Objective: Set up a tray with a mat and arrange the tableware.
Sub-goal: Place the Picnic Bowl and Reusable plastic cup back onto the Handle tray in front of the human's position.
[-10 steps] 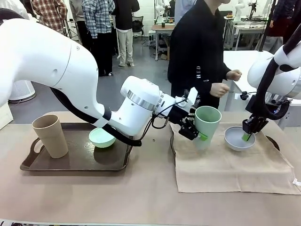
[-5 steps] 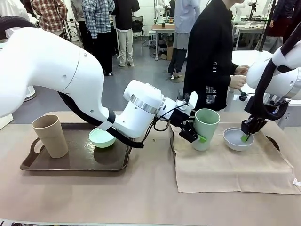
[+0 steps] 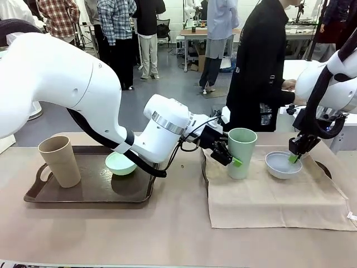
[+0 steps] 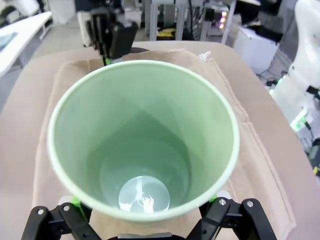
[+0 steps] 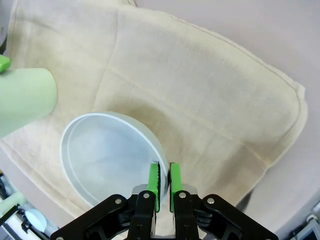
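A sage green cup (image 3: 242,148) stands upright on the beige mat (image 3: 273,201) at the right. My left gripper (image 3: 233,158) straddles its lower part, open, with a pad on each side. The left wrist view looks down into the cup (image 4: 145,130) between my left gripper's (image 4: 144,202) fingers. Right of it on the mat lies the pale bluish-white bowl (image 3: 281,164). My right gripper (image 3: 293,159) is shut on the bowl's far rim; in the right wrist view the bowl (image 5: 107,155) has its rim between the pads of that gripper (image 5: 164,172). A tan cup (image 3: 60,161) and a mint bowl (image 3: 120,163) sit in the dark tray (image 3: 83,192) at the left.
A dark rim (image 3: 325,169) peeks out from under the mat's right side. A person in black (image 3: 262,67) stands at the far side. My left arm (image 3: 83,95) reaches over the tray from the left. Bare tabletop (image 3: 167,234) lies in front.
The sage cup was tilted and is now upright on the mat, with the left fingers spread wider around it. The right gripper stays at the bowl's rim. The person moved right.
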Robot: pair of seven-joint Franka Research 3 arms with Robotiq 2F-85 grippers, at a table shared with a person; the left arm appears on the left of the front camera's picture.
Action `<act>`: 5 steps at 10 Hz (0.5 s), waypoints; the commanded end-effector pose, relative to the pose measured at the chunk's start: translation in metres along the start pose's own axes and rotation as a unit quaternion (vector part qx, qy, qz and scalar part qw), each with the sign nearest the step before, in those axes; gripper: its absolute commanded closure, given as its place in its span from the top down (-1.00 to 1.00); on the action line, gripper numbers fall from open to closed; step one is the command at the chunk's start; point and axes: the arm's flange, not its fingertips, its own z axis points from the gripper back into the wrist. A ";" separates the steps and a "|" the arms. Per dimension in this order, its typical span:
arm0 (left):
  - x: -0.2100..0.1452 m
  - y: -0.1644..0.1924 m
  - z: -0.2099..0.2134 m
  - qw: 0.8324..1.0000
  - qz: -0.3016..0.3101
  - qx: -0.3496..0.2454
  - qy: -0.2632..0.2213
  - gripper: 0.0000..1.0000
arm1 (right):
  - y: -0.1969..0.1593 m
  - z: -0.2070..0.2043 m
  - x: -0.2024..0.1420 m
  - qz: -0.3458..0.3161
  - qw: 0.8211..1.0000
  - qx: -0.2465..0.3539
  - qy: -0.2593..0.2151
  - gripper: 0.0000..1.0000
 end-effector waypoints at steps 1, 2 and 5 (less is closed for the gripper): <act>0.001 -0.008 0.022 0.999 0.037 0.003 0.020 1.00 | 0.009 0.016 -0.016 -0.007 1.000 -0.008 -0.009 -0.72; -0.001 -0.008 0.028 0.999 0.047 0.000 0.020 1.00 | 0.012 0.024 -0.022 -0.005 1.000 -0.008 -0.021 -0.72; -0.009 -0.018 0.054 0.995 0.085 -0.020 0.043 1.00 | 0.017 0.053 -0.044 -0.010 0.998 -0.009 -0.055 -0.72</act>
